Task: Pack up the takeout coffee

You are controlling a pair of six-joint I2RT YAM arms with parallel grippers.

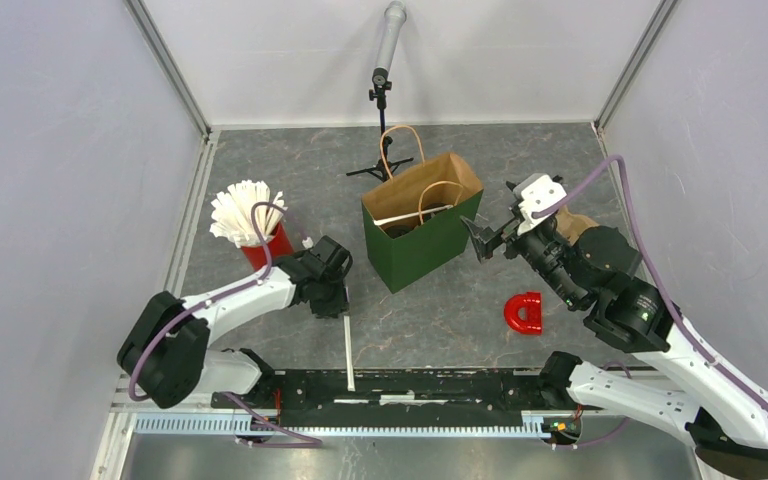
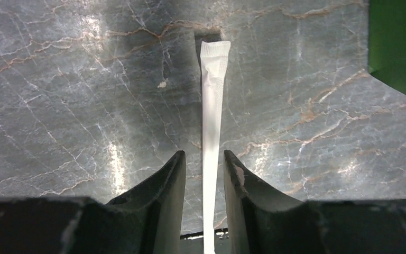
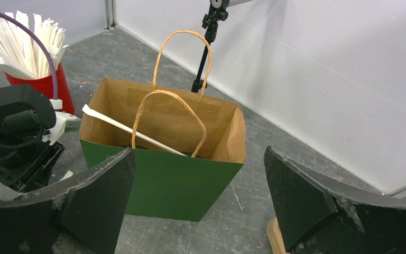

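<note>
The green paper bag (image 1: 420, 235) stands open at mid table, with a white paper stick (image 3: 132, 129) leaning inside it. The takeout coffee does not show; only a dark shape lies deep in the bag. My left gripper (image 1: 328, 298) hangs low over the table left of the bag. Its jaws (image 2: 203, 154) are slightly apart and straddle a white wrapped stick (image 2: 211, 106) lying flat, with a gap on each side. My right gripper (image 1: 493, 218) is wide open and empty just right of the bag, which stands left of centre in its view (image 3: 158, 182).
A red cup of white sticks (image 1: 257, 230) stands left of the bag. The brown cardboard carrier (image 1: 575, 222) sits behind my right wrist. A red U-shaped piece (image 1: 525, 313) lies at the front right. A black tripod (image 1: 380, 150) stands behind the bag.
</note>
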